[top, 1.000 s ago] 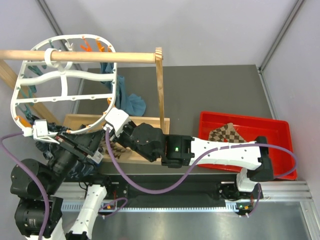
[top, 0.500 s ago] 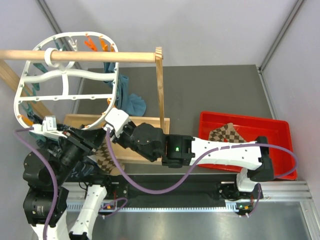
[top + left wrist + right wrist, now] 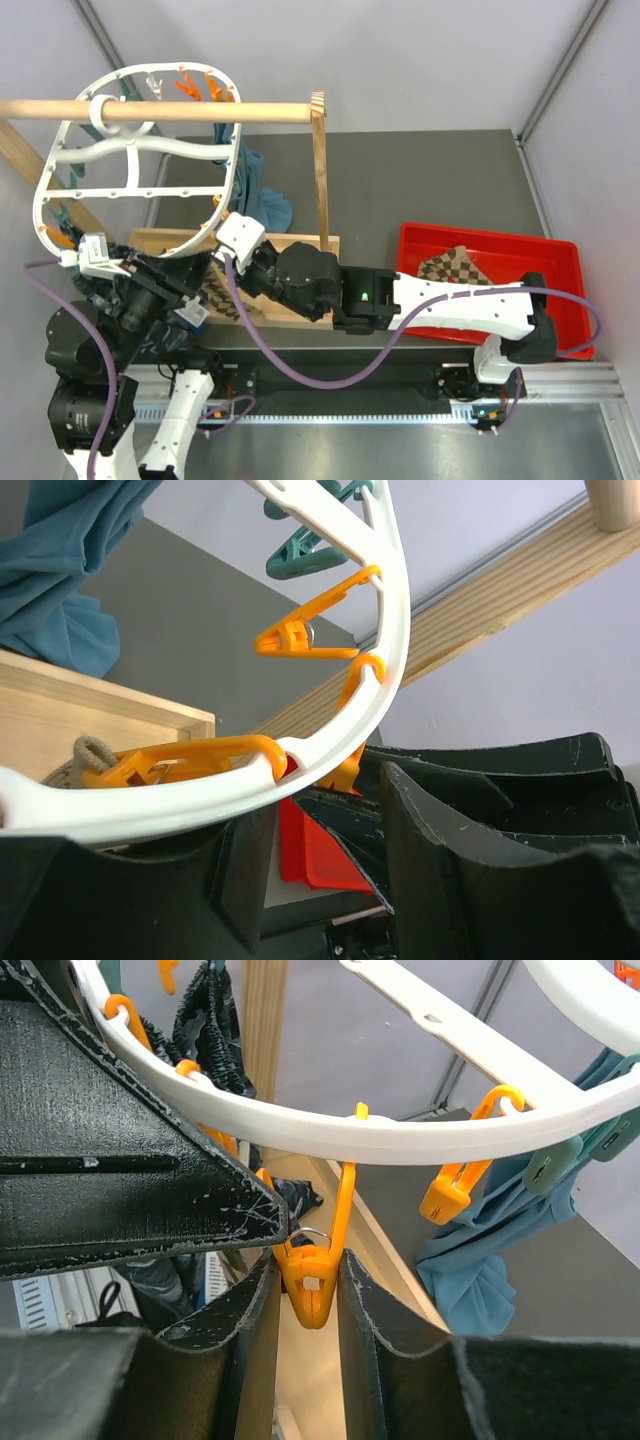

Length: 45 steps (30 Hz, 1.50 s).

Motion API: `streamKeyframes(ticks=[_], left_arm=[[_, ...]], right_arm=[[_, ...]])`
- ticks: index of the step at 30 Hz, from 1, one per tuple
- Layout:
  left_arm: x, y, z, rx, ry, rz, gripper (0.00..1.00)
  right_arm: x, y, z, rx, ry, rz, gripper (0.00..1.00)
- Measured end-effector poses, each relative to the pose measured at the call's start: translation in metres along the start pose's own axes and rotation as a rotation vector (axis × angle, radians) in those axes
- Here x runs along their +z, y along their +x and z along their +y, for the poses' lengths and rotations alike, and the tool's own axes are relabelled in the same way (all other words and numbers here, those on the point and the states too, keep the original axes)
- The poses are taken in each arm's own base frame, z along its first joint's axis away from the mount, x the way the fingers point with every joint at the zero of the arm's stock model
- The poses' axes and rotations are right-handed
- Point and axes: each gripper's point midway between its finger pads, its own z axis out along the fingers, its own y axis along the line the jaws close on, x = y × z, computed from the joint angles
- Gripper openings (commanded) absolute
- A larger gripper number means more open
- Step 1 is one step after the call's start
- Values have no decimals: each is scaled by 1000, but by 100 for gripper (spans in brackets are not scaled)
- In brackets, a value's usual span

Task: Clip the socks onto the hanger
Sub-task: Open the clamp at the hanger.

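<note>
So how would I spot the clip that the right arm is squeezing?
Find the big white oval hanger on the wooden rod and follow its rim towards the arms. One orange clip hangs straight down from it. Unlike the neighbouring orange clip, which hangs free, this one is pinched in the right gripper.
</note>
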Motion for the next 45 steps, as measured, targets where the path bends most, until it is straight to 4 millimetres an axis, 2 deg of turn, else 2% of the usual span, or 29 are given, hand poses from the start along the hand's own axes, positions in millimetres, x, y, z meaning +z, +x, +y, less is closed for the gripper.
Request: streamKeyframes(ticks=[5, 11, 12, 14, 15, 16, 19, 24, 27, 31, 33, 34, 37, 41, 45], left_arm=[[1, -3, 0, 5, 7, -20, 46], [5, -2, 0, 2, 19, -16, 14], [5, -2, 0, 4, 21, -15, 10], [5, -2, 0, 5, 23, -15, 0], [5, -2, -1, 6, 25, -15, 0], [5, -2, -1, 6, 26, -14, 0], [6, -2, -1, 9, 25, -17, 0], [7, -2, 1, 27, 23, -15, 0], [8, -2, 2, 33, 21, -14, 0], [10, 0, 5, 35, 14, -8, 0], [12, 1, 7, 35, 13, -7, 0], [12, 1, 7, 34, 13, -6, 0], [12, 0, 6, 36, 18, -10, 0], [11, 0, 3, 40, 30, -13, 0], [10, -1, 1, 43, 40, -16, 0]], right_arm=[[0, -1, 2, 2, -11, -4, 1], [0, 1, 4, 0, -20, -2, 5], [0, 1, 4, 0, -22, 0, 7], [0, 1, 4, 2, -22, 1, 23], [-1, 1, 4, 6, -22, 0, 28], [-1, 0, 4, 10, -23, 0, 39], [-5, 4, 7, 18, -46, 12, 54], [-22, 19, 5, 26, -111, 62, 62], [-32, 22, -9, 89, -185, 71, 65], [-40, 12, -46, 191, -228, 44, 77], [-45, 3, -54, 235, -261, 21, 81], [-47, -1, -52, 251, -290, 13, 84], [-51, -7, -38, 295, -395, 12, 84], [-47, -4, -21, 339, -493, 33, 83], [-37, 11, -7, 385, -550, 82, 72]])
